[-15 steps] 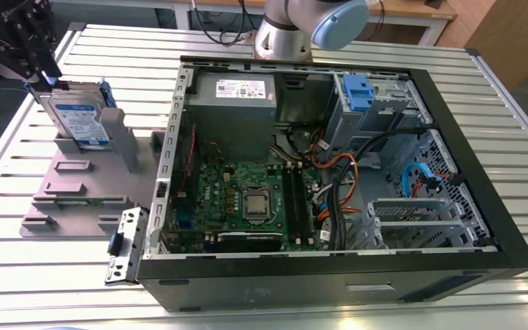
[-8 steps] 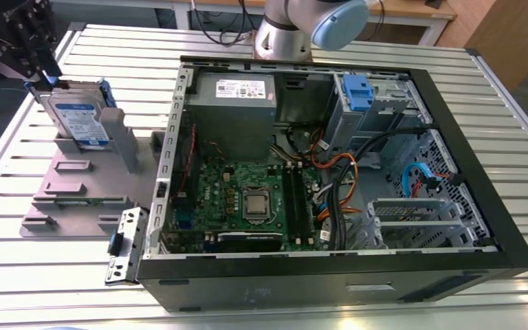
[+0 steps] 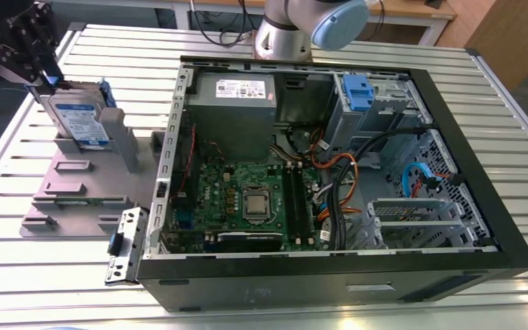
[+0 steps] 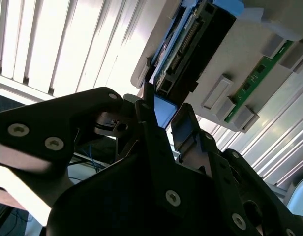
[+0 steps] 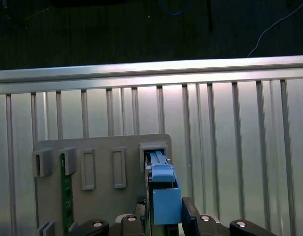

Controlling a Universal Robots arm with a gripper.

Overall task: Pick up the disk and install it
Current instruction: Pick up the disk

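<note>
The tool [image 5: 166,212] is pinching the upright disk [image 3: 79,120] by its blue rail [image 5: 164,194] — likely stiff, weighty and shock-sensitive.

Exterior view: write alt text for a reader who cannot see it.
The gripper sits at the top of the disk, which stands upright in a grey holder on a slatted metal table, at the exterior view's left. Beside it lies an open computer case with its motherboard exposed.

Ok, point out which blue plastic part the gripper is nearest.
The disk standing in the grey holder, at the exterior view's left, just below the gripper. The other blue bracket sits inside the computer case.
</note>
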